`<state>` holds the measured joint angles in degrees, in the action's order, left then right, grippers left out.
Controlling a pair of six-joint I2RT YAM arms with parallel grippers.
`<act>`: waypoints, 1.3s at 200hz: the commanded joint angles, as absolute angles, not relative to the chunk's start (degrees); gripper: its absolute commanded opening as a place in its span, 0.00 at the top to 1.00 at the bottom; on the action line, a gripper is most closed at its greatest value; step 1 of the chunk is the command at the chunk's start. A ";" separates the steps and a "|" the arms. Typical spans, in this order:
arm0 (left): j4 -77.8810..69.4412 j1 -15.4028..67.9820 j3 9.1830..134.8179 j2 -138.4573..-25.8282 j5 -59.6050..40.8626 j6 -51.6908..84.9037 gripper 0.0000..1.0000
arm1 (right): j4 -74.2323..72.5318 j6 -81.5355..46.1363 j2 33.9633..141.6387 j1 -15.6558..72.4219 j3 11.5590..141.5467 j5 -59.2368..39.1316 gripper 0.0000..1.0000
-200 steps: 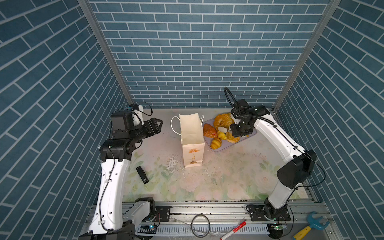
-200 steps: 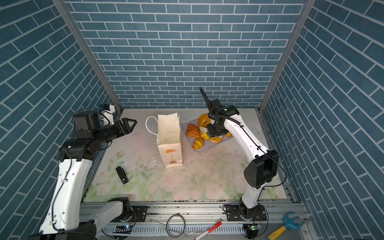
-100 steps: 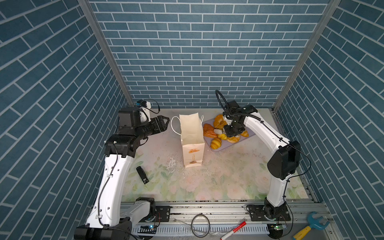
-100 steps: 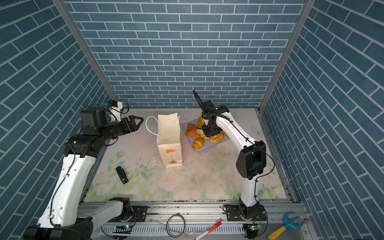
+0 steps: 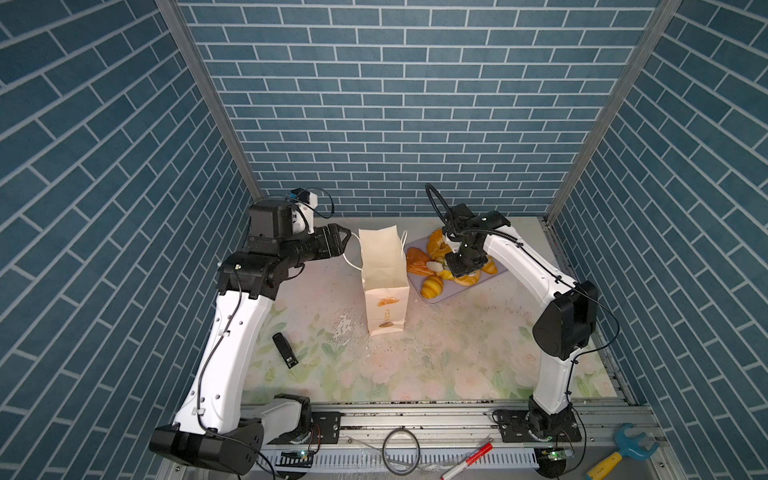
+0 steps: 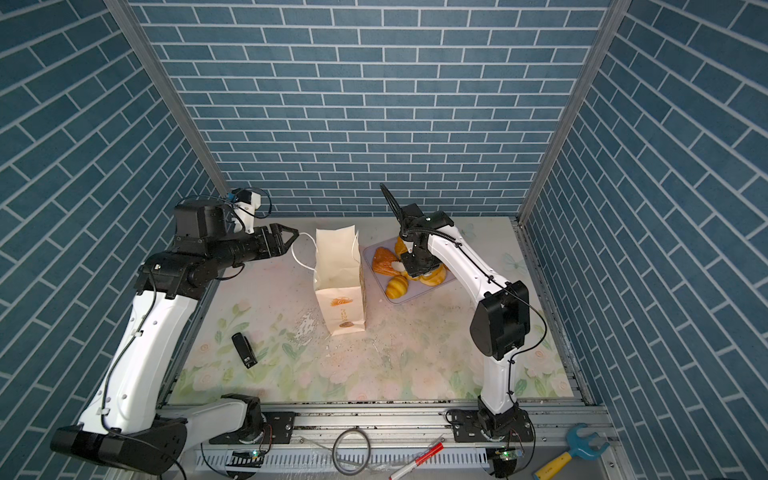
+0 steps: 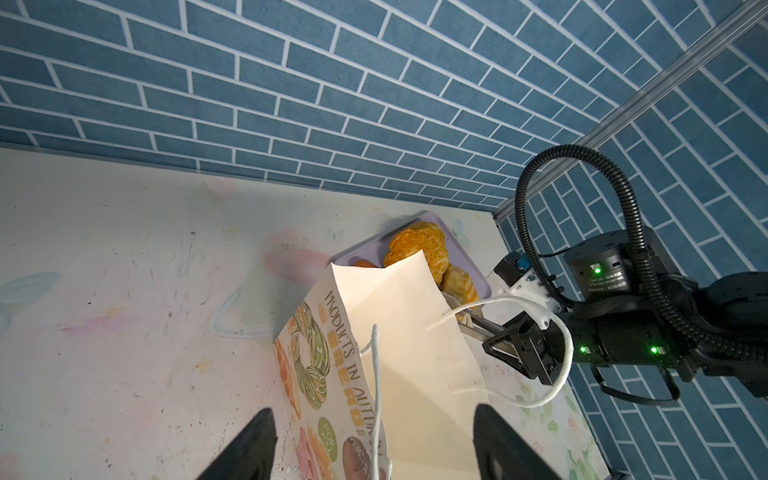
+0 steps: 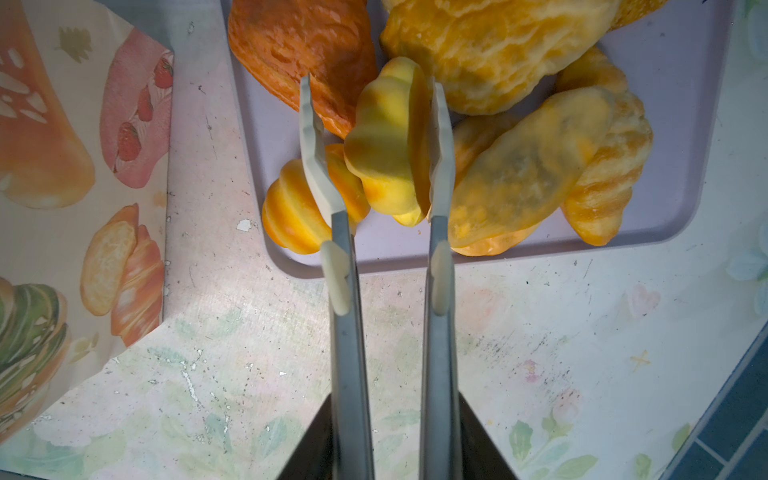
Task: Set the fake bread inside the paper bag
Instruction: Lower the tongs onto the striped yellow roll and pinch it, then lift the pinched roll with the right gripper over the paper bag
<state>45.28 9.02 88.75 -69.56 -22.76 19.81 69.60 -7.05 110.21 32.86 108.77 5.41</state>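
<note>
Right wrist view: the right gripper (image 8: 372, 95) is closing around a small pale croissant (image 8: 386, 158) at upper centre, over the lilac tray (image 8: 665, 83) holding the other fake bread (image 8: 498, 54). The left gripper (image 7: 374, 415) gapes beside the paper bag (image 7: 415, 332) at lower centre; nothing visibly bagged yet.

Enclosed on three sides by teal-blue brick-pattern wall panels (image 5: 395, 104) with pale grout lines. Joined at back corners by slanting silver metal posts (image 5: 210, 99) — one each side. Floored with pale, scuffed tabletop sheet printed with faded pastel flowers (image 5: 436, 365), speckled with dark grit. Edged in front by silver aluminium rail (image 5: 415, 417). Lit evenly — soft shadows only.
</note>
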 commanded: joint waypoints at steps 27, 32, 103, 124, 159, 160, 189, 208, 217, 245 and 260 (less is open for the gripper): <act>47.64 10.02 89.80 -70.76 -22.15 18.83 0.24 | 72.25 -6.90 110.31 33.26 108.42 7.05 0.61; 47.64 10.04 89.66 -70.76 -22.06 18.87 0.24 | 72.25 -6.94 110.23 33.19 108.36 7.08 0.61; 49.40 11.03 90.48 -72.59 -22.00 19.67 0.30 | 74.32 -7.19 110.10 33.34 113.86 7.27 0.80; 49.26 11.78 90.33 -72.96 -22.94 19.93 0.35 | 75.06 -8.42 108.57 33.40 115.46 7.05 0.81; 52.08 12.97 91.21 -73.91 -21.27 19.33 0.42 | 75.15 -10.86 104.77 33.40 116.36 5.98 0.82; 52.14 12.94 91.22 -73.91 -21.22 19.33 0.43 | 75.19 -10.92 104.64 33.44 116.41 5.89 0.82; 50.97 13.11 89.62 -73.57 -20.36 21.88 0.57 | 75.40 -13.37 101.22 33.44 119.36 5.56 0.83; 49.49 13.10 88.21 -72.99 -19.51 23.53 0.66 | 75.85 -14.96 99.61 33.74 124.18 4.24 0.83; 48.33 13.10 87.27 -72.56 -19.74 24.40 0.69 | 75.85 -15.35 99.16 34.08 126.64 3.39 0.83; 45.17 13.10 84.86 -71.80 -19.37 26.78 0.84 | 76.41 -16.08 99.64 35.69 135.60 2.01 0.83; 42.93 13.08 83.14 -70.81 -19.08 28.36 0.93 | 76.65 -15.88 100.58 36.88 140.96 0.89 0.84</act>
<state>46.92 12.80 85.41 -72.53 -20.12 25.45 75.96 -13.96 101.47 35.07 134.08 3.44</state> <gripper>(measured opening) 0.132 0.268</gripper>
